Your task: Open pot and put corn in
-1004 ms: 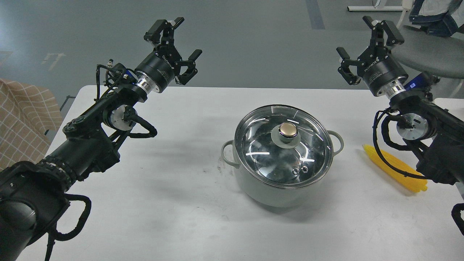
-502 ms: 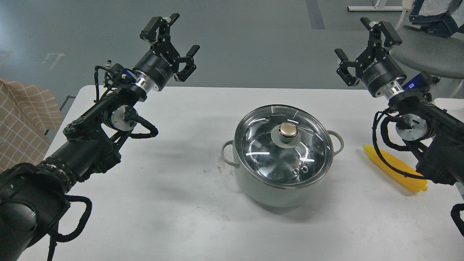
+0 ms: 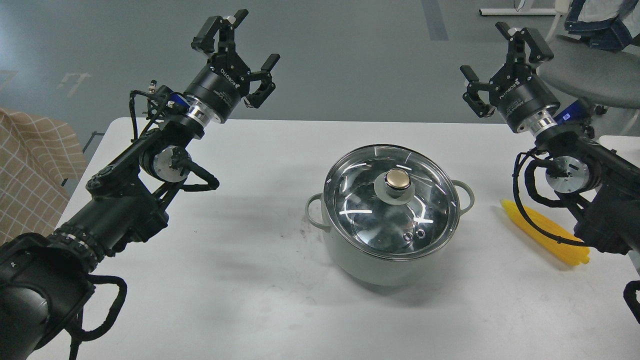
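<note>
The pale grey-green pot (image 3: 372, 262) stands on the white table (image 3: 225, 280), right of the middle. A round glass lid (image 3: 360, 200) with a brass-coloured knob (image 3: 397, 178) sits on it. The yellow corn (image 3: 550, 234) lies on the table at the right, partly behind my right arm and its cable. My left gripper (image 3: 250, 37) is open and empty, raised beyond the table's far left edge. My right gripper (image 3: 492, 47) is open and empty, raised beyond the far right edge. Both are well away from the pot.
A checked cloth (image 3: 30, 165) hangs at the left, beside the table. A grey chair seat (image 3: 595, 75) stands behind my right arm. The table's far edge runs just under both grippers.
My left gripper has risen and turned a little, ending slightly to the right. My right gripper has moved slightly to the left. The pot, lid and corn have not moved.
</note>
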You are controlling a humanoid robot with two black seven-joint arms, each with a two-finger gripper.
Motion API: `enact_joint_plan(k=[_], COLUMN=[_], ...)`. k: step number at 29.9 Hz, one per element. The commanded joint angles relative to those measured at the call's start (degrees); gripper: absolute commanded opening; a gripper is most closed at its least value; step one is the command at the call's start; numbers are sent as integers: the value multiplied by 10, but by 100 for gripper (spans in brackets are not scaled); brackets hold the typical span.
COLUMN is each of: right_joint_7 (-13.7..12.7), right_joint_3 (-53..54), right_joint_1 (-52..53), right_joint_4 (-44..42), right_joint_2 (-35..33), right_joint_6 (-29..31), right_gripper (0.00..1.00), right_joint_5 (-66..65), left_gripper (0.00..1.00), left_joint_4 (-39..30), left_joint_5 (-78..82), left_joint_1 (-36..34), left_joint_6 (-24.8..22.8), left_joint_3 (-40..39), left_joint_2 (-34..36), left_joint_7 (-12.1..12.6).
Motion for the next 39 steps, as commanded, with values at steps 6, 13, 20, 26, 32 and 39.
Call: enact_joint_plan(k=[6, 13, 20, 26, 32, 39], right_joint_7=[0, 0, 0, 0, 0, 0], right_joint_3=[-2, -2, -3, -3, -3, -3], right_joint_1=[8, 5, -1, -26, -33, -36], right_joint_4=[4, 6, 25, 48, 53, 57], right_joint_2=[1, -17, -57, -79, -81, -86], right_joint_6=[0, 0, 0, 0, 0, 0], right_gripper=[98, 98, 98, 98, 98, 98], right_joint_5=[1, 0, 1, -3, -3, -4], left_gripper=[98, 98, 98, 98, 98, 98], left_joint_4=[-15, -46, -183, -316, -388, -404], left_joint_5=[1, 78, 240, 391, 673, 939], left_joint_1=[7, 5, 0, -17, -39, -43], left_joint_6=[3, 4, 18, 50, 52, 97], left_joint_3=[-3, 4, -2, -1, 8, 54], left_joint_2=[0, 24, 72, 94, 89, 87], left_joint_7=[0, -2, -4, -8, -38, -63])
